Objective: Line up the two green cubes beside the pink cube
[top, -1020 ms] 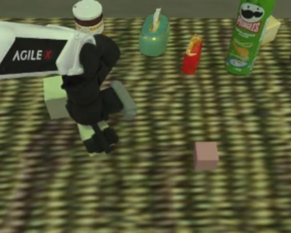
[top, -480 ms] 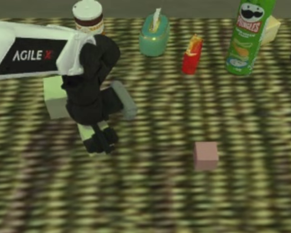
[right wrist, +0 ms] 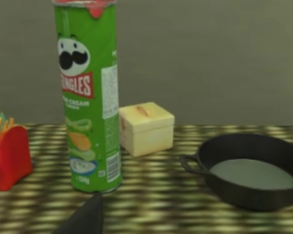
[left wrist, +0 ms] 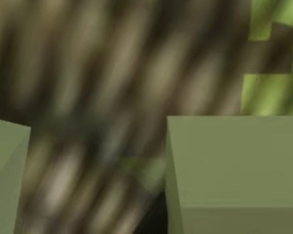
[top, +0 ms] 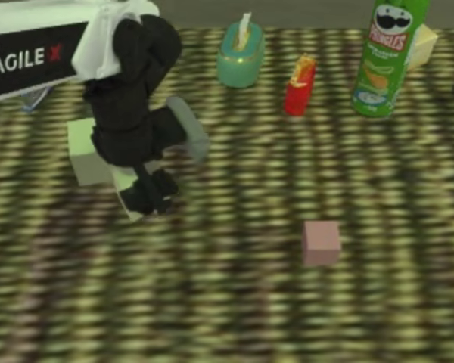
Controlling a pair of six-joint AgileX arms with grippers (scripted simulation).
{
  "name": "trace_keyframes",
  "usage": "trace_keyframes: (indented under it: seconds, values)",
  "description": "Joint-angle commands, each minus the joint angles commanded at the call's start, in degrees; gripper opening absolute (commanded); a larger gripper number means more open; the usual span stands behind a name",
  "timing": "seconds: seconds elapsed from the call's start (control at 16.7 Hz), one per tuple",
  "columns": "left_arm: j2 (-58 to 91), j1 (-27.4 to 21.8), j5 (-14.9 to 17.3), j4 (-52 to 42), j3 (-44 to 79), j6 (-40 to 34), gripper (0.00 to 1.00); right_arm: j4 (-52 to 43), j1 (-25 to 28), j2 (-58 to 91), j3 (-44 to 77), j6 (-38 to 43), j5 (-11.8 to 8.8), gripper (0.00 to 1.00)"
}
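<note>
The pink cube (top: 321,242) sits alone in the lower right-centre of the top view, with nothing beside it yet. Both green cubes lie well apart from it in the left-centre of the frame: the larger green cube (top: 83,151) shows at the arm's left edge, and the smaller green cube (top: 130,198) peeks out just beneath my left gripper (top: 147,198). I judge that the gripper has this smaller cube between its fingers, but whether they are clamped on it or merely around it I cannot tell from above, and the left wrist view shows only two pale green faces at close range over the mat.

So I read the task as barely begun: neither green cube has reached the pink one, and both remain to be carried across and set in a row.

My count: one pink cube, two green cubes. Along the top of the frame stand one teal tissue holder (top: 240,54), one red fries box (top: 300,85), one Pringles can (top: 387,54) and one cream box (right wrist: 145,127); the right wrist view adds one black pan (right wrist: 249,170). My right arm stays parked outside the top view.
</note>
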Motion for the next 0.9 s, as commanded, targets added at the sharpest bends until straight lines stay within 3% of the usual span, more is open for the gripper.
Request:
trace_keyframes:
  seconds: [0.48, 0.9]
  values:
    - [-0.8, -0.9, 0.0, -2.8, 2.6, 0.5, 0.0, 0.0, 0.0, 0.0, 0.0, 0.0, 0.0, 1.0]
    - [5.6, -14.2, 0.1, -9.6, 15.5, 5.8, 0.0, 0.0, 0.0, 0.0, 0.0, 0.0, 0.0, 1.0]
